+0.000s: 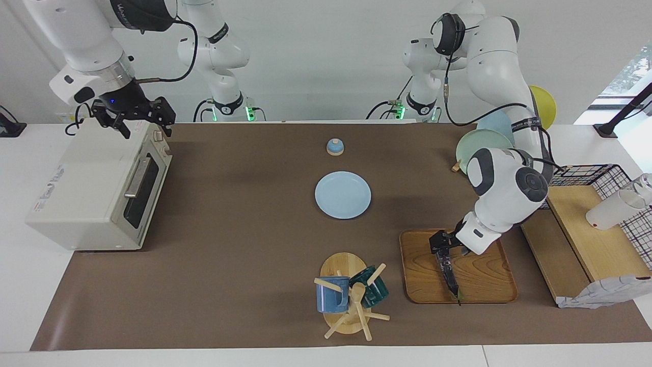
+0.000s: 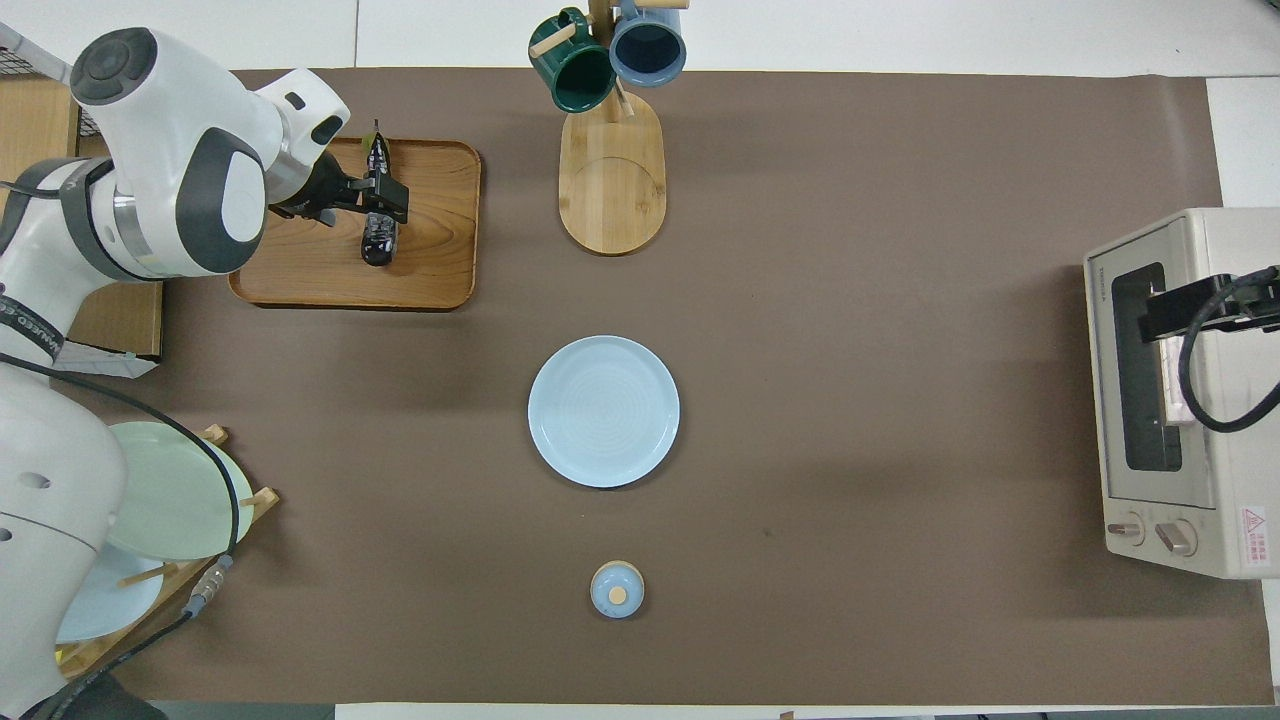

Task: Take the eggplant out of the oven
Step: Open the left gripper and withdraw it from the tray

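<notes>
The eggplant (image 1: pixel 451 279) is dark and slim and lies lengthwise on the wooden tray (image 1: pixel 484 285), its greenish stem tip at the tray edge farthest from the robots. My left gripper (image 1: pixel 442 248) is low over the tray and open over the eggplant; in the overhead view the gripper (image 2: pixel 384 196) sits astride the eggplant (image 2: pixel 376 240). The off-white oven (image 1: pixel 86 188) stands at the right arm's end of the table with its dark glass door closed. My right gripper (image 1: pixel 145 128) hangs open and empty just above the oven's top edge, over the door.
A light blue plate (image 1: pixel 343 194) lies mid-table, with a small blue lidded pot (image 1: pixel 334 147) nearer the robots. A mug tree (image 1: pixel 351 295) with two mugs stands beside the tray. A plate rack (image 1: pixel 484 145), wire basket (image 1: pixel 601 176) and wooden boards (image 1: pixel 596 244) crowd the left arm's end.
</notes>
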